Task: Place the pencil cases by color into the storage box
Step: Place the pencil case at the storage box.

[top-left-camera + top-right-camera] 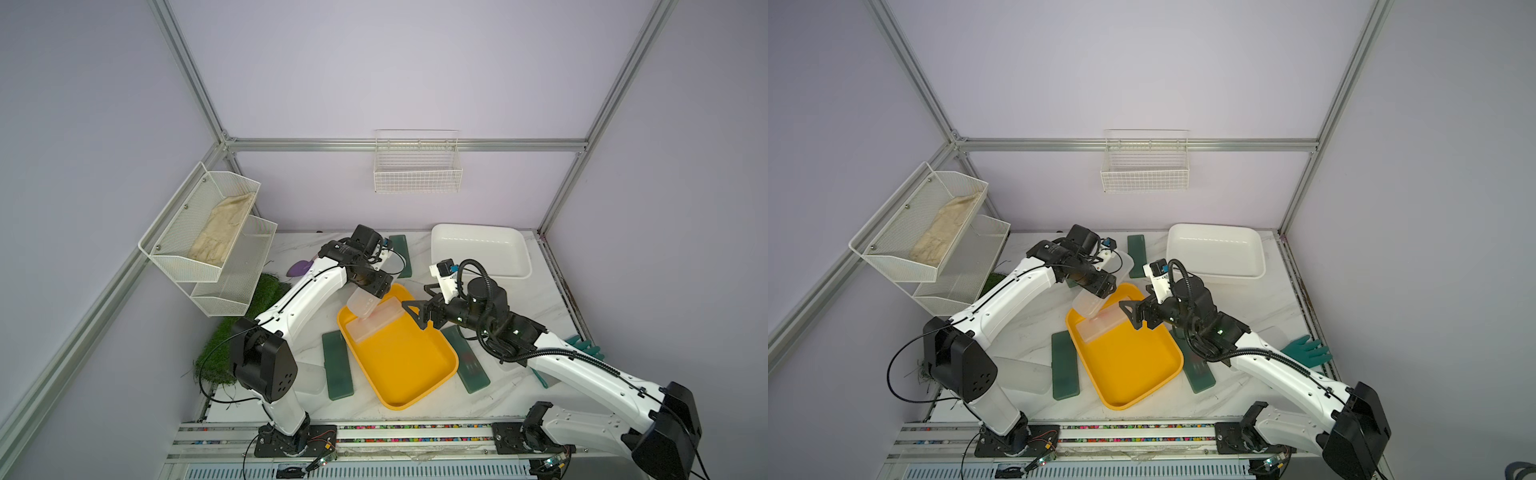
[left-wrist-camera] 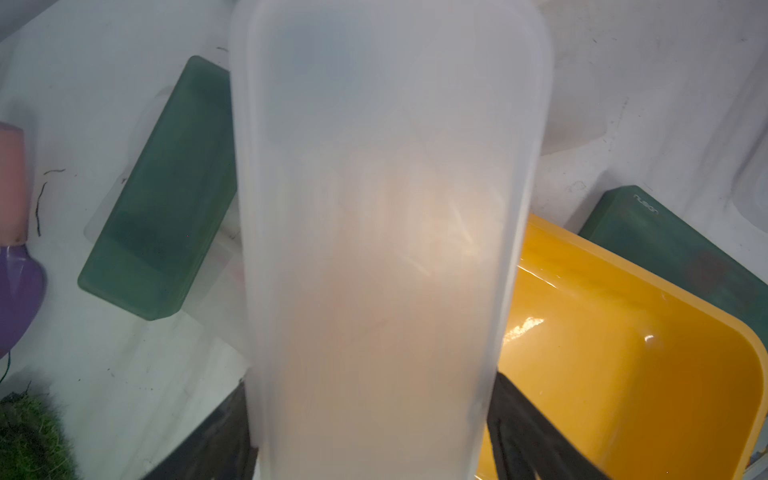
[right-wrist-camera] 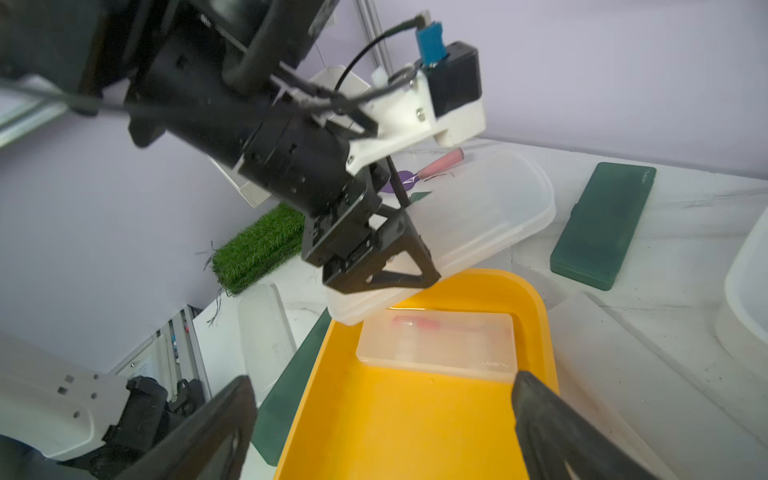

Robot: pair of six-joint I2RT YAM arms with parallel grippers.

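my left gripper (image 1: 370,293) clamps a frosted pencil case (image 1: 360,306), tilted over the far rim of the yellow tray (image 1: 398,404); my right gripper (image 1: 419,304) gapes wide, empty.

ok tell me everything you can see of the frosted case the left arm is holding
The frosted case is a long, flat, translucent-white plastic box with rounded corners, closed. The left gripper clamps its long sides between both fingers. It hangs tilted, its low end over a corner of the yellow tray, just above a second frosted case; contact there is unclear.
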